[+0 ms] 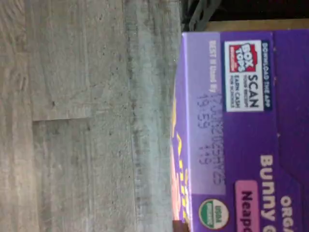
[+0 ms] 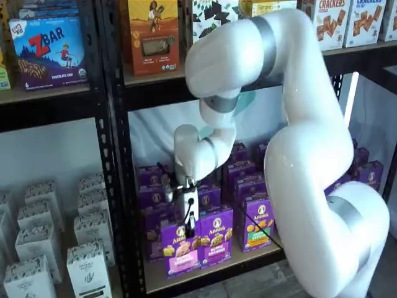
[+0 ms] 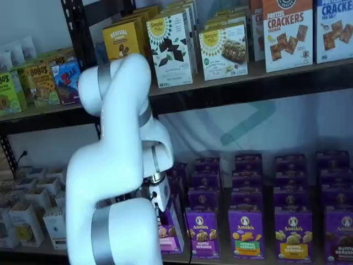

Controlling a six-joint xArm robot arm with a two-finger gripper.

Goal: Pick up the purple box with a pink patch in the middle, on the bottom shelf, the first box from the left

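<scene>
The purple box [image 2: 180, 249] with a pink band stands at the front of the bottom shelf [image 2: 158, 280], leftmost in the front row. In a shelf view [image 3: 170, 229] the arm partly hides it. The wrist view shows its top face [image 1: 241, 135] close up, with a Box Tops label and a pink patch. My gripper [image 2: 191, 225] hangs straight down onto the box's top edge. Only one black finger shows clearly, so I cannot tell whether it is open or closed. In a shelf view the gripper [image 3: 158, 208] shows just above the box.
A purple-label Annie's box [image 2: 217, 238] stands just to the target's right, with a green-patch one [image 2: 255, 225] further right and more purple boxes behind. Black uprights [image 2: 118, 205] flank the bay. White boxes [image 2: 87, 261] fill the left bay. Grey wood floor [image 1: 87, 116] lies below.
</scene>
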